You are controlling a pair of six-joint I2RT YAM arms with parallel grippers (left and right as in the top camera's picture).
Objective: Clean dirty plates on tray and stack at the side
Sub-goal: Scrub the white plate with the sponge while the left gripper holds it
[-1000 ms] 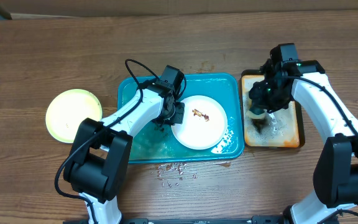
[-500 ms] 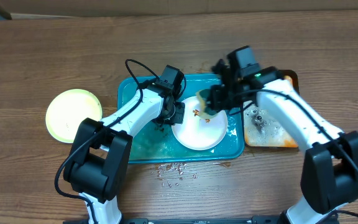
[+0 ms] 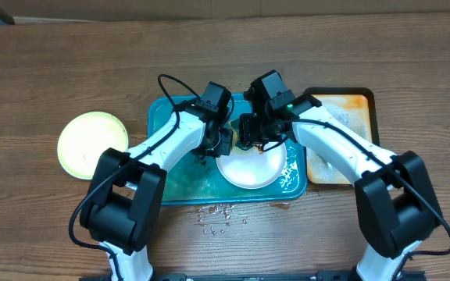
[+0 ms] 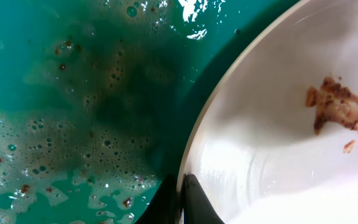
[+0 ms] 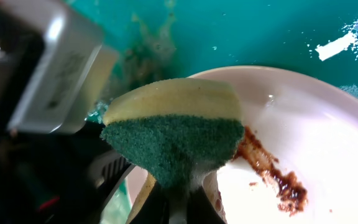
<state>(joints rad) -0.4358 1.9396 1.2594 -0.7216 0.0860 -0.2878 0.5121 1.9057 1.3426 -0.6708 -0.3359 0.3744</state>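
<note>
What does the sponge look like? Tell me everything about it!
The sponge has two layers: soft pale yellow foam on one side and a rough dark green scrubber on the other. It looks squeezed into a curved shape, because the right tool pinches its lower edge. It sits over the white plate, right beside the brown food smear, with the teal tray behind. Whether it presses on the plate is unclear.

The left arm [image 3: 162, 144] is bent in from the left side. The left gripper [image 3: 220, 142] pinches the rim of a plate [image 3: 248, 168]. The right arm [image 3: 334, 144] leans across close to it. The right gripper [image 3: 253, 139] points down and squeezes a sponge [image 5: 173, 140].
</note>
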